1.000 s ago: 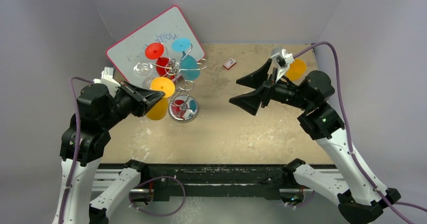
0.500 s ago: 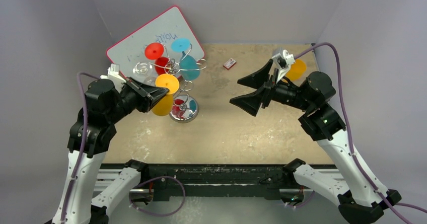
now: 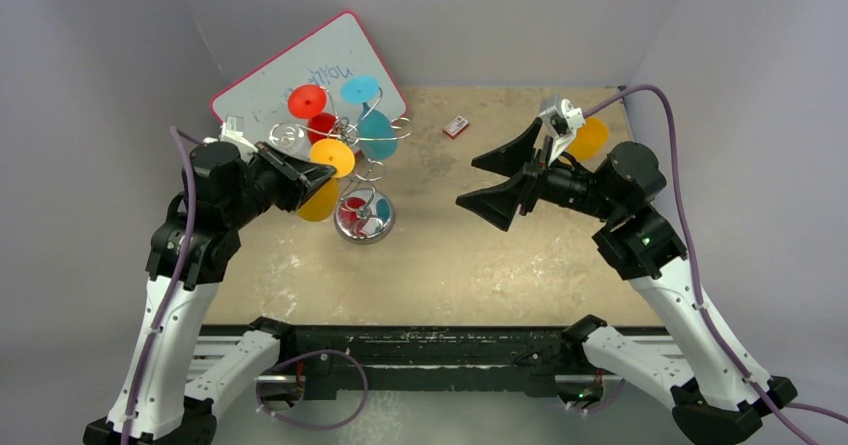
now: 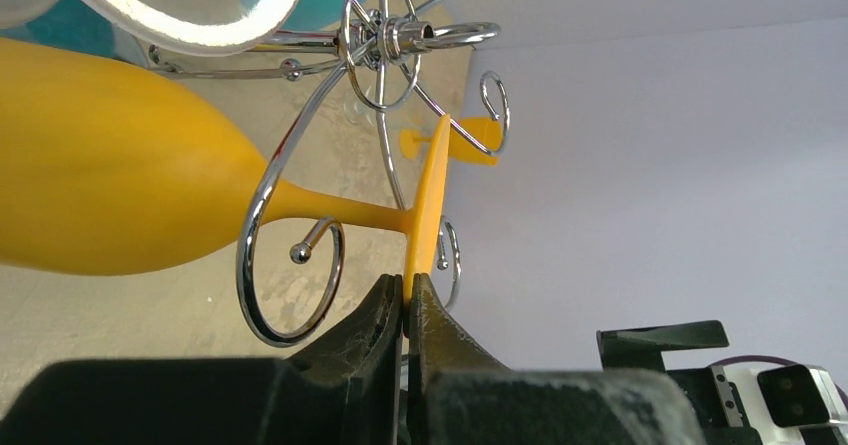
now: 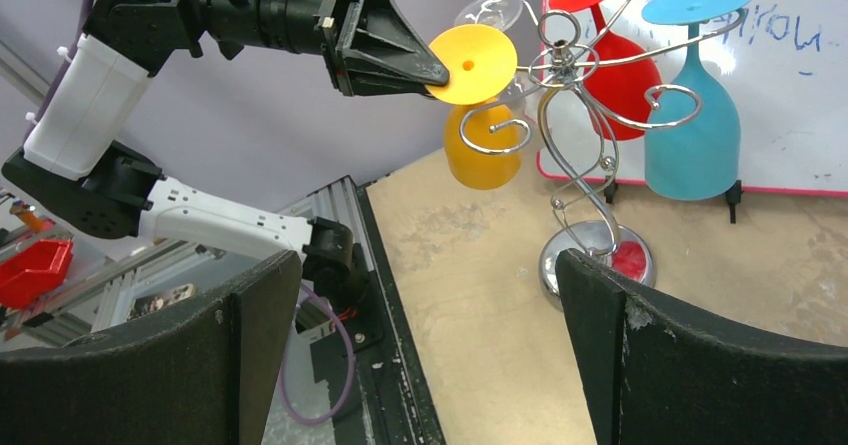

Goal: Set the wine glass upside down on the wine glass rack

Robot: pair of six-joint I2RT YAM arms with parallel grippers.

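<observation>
A yellow wine glass hangs upside down at the near left side of the silver wine glass rack. My left gripper is shut on the rim of its foot disc, pinching it edge-on between the fingertips. The stem crosses one curled scroll arm; I cannot tell whether it rests on the wire. In the right wrist view the foot sits above that arm and the bowl below it. My right gripper stands wide open to the right of the rack, holding nothing.
A red glass, a blue glass and a clear glass hang on the rack. The pink-framed whiteboard leans behind it. A small red-and-white box lies at the back, and another yellow glass stands behind my right arm.
My left arm has carried the yellow glass back, in against the rack's scroll arm. The right arm has stayed put with its jaws open.
</observation>
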